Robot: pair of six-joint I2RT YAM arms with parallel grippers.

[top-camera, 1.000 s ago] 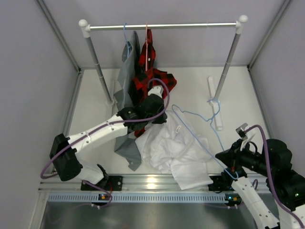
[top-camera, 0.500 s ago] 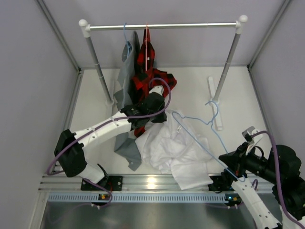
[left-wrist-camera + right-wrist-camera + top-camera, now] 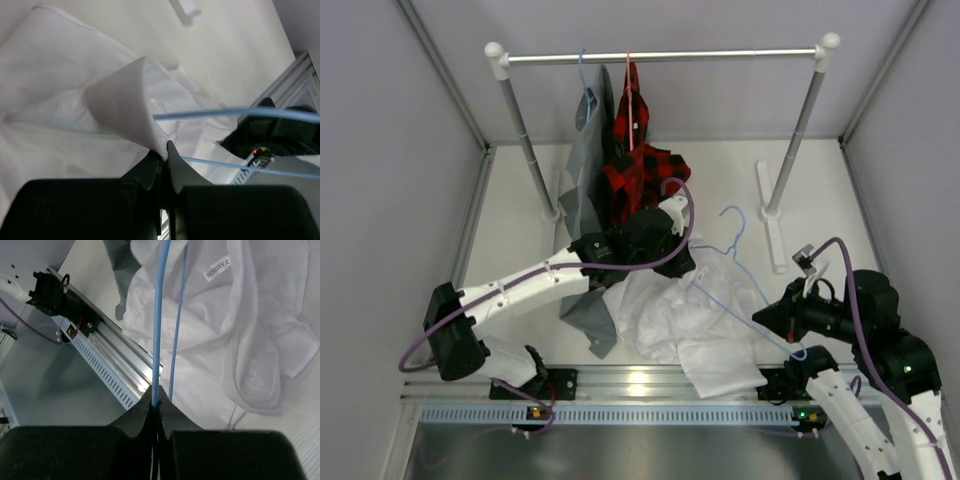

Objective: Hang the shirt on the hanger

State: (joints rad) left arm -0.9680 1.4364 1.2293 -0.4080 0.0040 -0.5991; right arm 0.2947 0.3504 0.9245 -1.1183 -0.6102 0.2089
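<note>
1. In the overhead view, the hanger (image 3: 162, 315) is shown shifted toward 9 o'clock compared with half a second before. Its hook now lies closer to the shirt (image 3: 670, 320). The left arm is also shown moved toward 3 o'clock, onto the shirt's far edge.
2. This is judged to be the start of threading: a fabric edge is lifted and the wire is brought up to it. No shoulder of the shirt is yet seen over the wire, so most of the task is judged to remain.
3. The left gripper (image 3: 164, 150) is shown with its fingers pressed together on a raised fold of white fabric. Two blue wire runs are seen passing just beyond that fold.
4. The right gripper (image 3: 156, 402) is shown clamped on the hanger's wire at one end, with the fingers closed tight around it.
5. The shirt is seen crumpled on the table (image 3: 520, 230) near the middle of the overhead view, between the two arms. It lies at 6 o'clock from the plaid shirt (image 3: 640, 170), which hangs from the rail (image 3: 720, 54).
6. The hanger's long axis is seen running from 10 o'clock, over the shirt, to 4 o'clock, at the right gripper. Its hook is pointed toward 12 o'clock, at the rail.
</note>
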